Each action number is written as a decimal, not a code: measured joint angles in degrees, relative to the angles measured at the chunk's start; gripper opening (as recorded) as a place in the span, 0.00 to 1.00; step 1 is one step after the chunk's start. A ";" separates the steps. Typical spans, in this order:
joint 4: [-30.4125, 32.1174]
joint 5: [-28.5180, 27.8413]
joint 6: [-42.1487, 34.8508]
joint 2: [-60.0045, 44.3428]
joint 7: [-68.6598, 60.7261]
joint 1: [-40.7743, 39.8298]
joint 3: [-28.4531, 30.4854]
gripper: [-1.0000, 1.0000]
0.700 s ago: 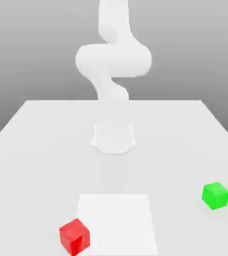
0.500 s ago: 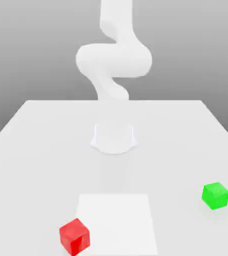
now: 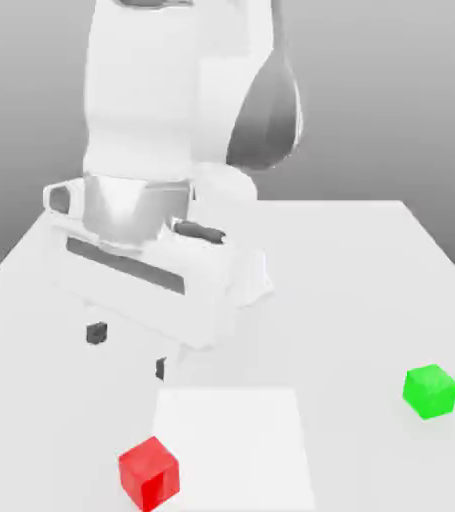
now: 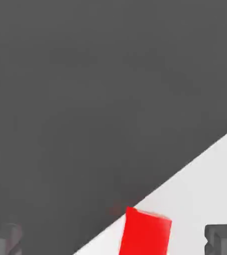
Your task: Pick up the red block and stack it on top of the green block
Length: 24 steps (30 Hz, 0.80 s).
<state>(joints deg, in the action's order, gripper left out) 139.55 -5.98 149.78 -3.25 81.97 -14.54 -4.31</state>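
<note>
The red block [image 3: 149, 472] rests on the table near the front edge, toward the exterior view's left. The green block [image 3: 430, 390] sits apart from it, far toward the exterior view's right. My gripper [image 3: 128, 350] hangs tilted above the table, behind and above the red block, not touching it. It is open, its dark fingertips [image 3: 96, 333] spread wide with nothing between them. In the hand view the red block [image 4: 145, 231] shows between the two fingertips [image 4: 222, 239], closer to one of them, with my gripper [image 4: 113, 241] well above it.
The white table [image 3: 371, 260] carries a paler square patch [image 3: 233, 445] right beside the red block. My large white hand and arm [image 3: 161, 150] cover the table's middle and left back. Beyond the table's edge there is dark floor [image 4: 85, 99].
The arm has swung forward and down: the hand, out of sight before, now hangs low over the table behind the red block. Both blocks have stayed where they were.
</note>
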 joint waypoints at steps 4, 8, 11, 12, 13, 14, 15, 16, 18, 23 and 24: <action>1.26 3.06 3.38 -7.90 2.95 -0.50 0.15 0.50; 0.46 2.78 9.65 -16.11 4.24 -0.16 0.87 0.50; 0.16 2.45 11.39 -18.19 4.51 0.08 1.17 0.00; 0.16 2.44 11.42 -18.19 4.53 0.08 1.17 0.00; 0.16 2.43 11.46 -18.19 4.54 0.08 1.16 0.00; 0.16 2.42 11.50 -18.19 4.55 0.08 1.15 0.00; 0.00 2.24 12.36 -19.24 4.70 0.19 1.30 0.00; 0.09 2.40 11.93 -18.71 4.61 0.19 1.29 0.00; 0.56 2.97 9.36 -15.70 4.19 -0.14 0.87 0.00; 2.61 4.33 3.71 -7.88 2.44 2.17 -3.07 0.00; 3.15 4.52 3.44 -6.99 1.95 3.51 -4.71 0.00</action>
<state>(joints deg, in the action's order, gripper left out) 142.71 -1.45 153.23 -10.25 83.92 -11.03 -9.02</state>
